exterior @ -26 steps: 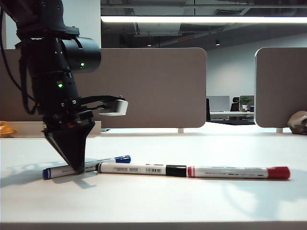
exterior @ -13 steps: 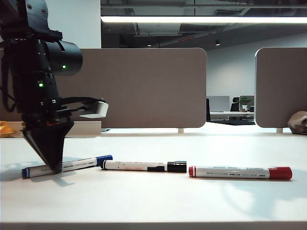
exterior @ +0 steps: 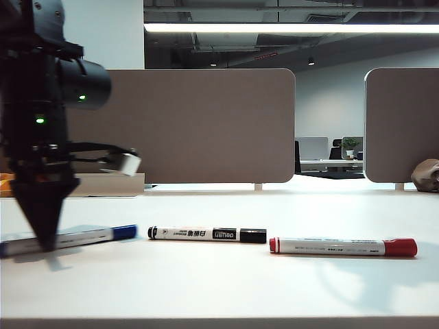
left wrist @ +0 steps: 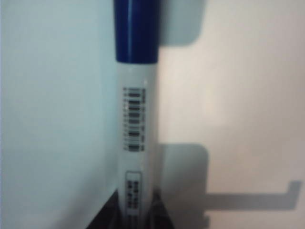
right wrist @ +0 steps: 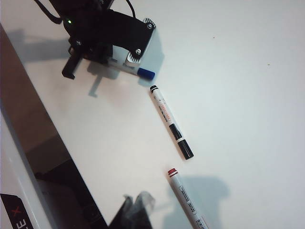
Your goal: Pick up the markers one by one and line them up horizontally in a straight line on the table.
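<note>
At far left on the table [exterior: 219,295], my left gripper [exterior: 45,241] is pinching the blue marker [exterior: 75,237]; I am sliding it left, in line with the black marker [exterior: 206,234]; my right gripper [right wrist: 136,210] is hanging shut, idle.

Three markers [exterior: 207,234] lie on one table [exterior: 219,295], behind them two divider panels [exterior: 206,123].

Two grey-brown divider panels [exterior: 206,127] with rounded corners stood upright along the far edge of the white surface [exterior: 226,288], a gap between them. Through that gap an open office showed: a distant desk, a monitor [exterior: 313,147] and a small potted plant [exterior: 350,145]. A long strip light [exterior: 288,28] glowed under a dark ceiling with exposed ducts. A pale wall [exterior: 116,34] rose at the left. Something yellow [exterior: 8,184] lay at the far left edge.
</note>
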Robot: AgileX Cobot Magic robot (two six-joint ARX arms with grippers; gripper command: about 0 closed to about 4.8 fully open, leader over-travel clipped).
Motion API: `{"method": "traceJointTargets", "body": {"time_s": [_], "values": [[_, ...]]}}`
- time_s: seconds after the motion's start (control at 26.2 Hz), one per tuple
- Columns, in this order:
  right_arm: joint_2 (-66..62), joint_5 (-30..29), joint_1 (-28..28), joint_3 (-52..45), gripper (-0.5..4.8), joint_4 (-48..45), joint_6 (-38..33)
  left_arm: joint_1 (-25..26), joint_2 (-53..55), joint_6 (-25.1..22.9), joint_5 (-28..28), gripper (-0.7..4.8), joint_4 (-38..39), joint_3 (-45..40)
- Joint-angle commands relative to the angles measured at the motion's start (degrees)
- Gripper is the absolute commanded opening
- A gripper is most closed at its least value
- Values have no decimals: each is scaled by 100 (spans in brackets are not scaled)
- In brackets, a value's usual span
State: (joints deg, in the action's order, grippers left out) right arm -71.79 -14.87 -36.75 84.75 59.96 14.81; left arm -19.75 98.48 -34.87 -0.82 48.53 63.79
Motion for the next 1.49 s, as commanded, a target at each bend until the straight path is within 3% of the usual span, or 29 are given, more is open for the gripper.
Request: {"method": "traceJointTargets", "body": {"time_s": [0.04, 0.27, 0.34, 0.46, 0.76, 1.49], "values": [[17, -52, -4, 15, -2, -66, 26, 118, -48, -404, 341, 52, 343, -55], [17, -79, -4, 13, -2, -66, 166, 179, -138, -981, 468, 53, 461, -42], [15, -190, -2, 13, -2, -68, 181, 179, -162, -1447, 466, 53, 503, -39], [15, -216, -2, 13, -2, -63, 195, 179, -162, -1773, 444, 53, 490, -37], [-17, -225, 0, 13, -2, -68, 199, 179, -160, -2938, -201, 53, 363, -37], [-317, -483, 2, 0, -2, -46, 197, 179, -146, -3980, -503, 82, 251, -37]]}}
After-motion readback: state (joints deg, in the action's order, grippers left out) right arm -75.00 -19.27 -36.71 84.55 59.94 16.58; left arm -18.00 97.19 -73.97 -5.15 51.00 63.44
